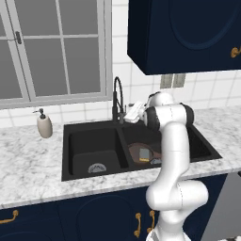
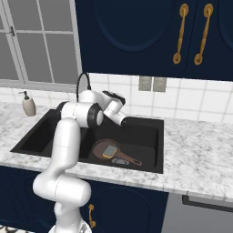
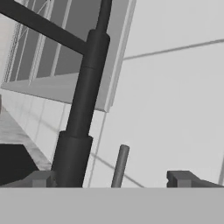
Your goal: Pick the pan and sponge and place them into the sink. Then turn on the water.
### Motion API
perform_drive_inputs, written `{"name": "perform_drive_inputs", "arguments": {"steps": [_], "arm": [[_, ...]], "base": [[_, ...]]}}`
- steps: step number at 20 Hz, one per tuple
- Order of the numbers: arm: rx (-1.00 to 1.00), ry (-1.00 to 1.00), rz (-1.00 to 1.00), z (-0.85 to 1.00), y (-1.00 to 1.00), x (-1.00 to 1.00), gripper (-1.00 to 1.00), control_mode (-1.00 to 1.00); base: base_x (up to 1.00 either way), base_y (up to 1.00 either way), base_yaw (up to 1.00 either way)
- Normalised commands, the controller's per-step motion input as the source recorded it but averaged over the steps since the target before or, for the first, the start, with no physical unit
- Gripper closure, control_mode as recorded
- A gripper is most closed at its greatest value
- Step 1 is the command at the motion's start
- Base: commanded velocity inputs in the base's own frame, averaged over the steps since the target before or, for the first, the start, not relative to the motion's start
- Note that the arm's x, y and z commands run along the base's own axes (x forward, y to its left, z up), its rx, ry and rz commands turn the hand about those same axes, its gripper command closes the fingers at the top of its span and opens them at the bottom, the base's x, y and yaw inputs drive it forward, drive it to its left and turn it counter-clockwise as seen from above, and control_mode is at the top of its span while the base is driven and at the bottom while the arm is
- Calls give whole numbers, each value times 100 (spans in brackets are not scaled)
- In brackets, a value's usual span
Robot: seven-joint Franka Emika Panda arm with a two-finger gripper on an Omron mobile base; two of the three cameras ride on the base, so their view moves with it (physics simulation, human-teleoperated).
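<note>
The white arm (image 1: 175,155) rises from the near edge of the counter and bends over the right half of the sink (image 1: 77,136), which is a black double basin set into the marble counter (image 1: 28,160).

In the right basin, the pan (image 2: 101,146) lies flat on the bottom, its short dark handle (image 2: 129,160) pointing right and toward the near wall in the right base view. The sponge (image 2: 109,150) rests inside the pan, grey-green face up with a yellow edge showing. A round silvery drain (image 2: 120,161) sits just beside the handle. In the left base view the arm hides much of the pan (image 1: 139,149), while the sponge (image 1: 144,154) shows at its left side. The left basin holds its own drain (image 1: 97,168).

Farther back, the gripper (image 3: 111,179) is up at the far rim of the sink, close to the base of the faucet (image 1: 117,101). Its jaws stand wide apart and hold nothing; in the hand view, the two dark fingertips (image 3: 179,178) sit well apart, with the faucet's thick black column (image 3: 81,118) just above the left one and a thin grey lever (image 3: 119,166) between them. No stream falls from the spout.

On the counter to the far left stands a beige soap bottle (image 1: 44,124). Behind it is a window (image 1: 52,47); dark blue cabinets (image 2: 150,36) hang above the tiled wall.
</note>
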Motion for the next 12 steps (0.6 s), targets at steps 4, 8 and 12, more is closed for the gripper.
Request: {"name": "perform_drive_inputs", "arguments": {"steps": [4,8,12], "arm": [[0,1,0,-20,5,24,-100,-100],[0,0,0,-1,10,22,-100,-100],[0,0,0,0,13,18,-100,-100]], "base": [[0,0,0],[0,0,0],[0,0,0]]}}
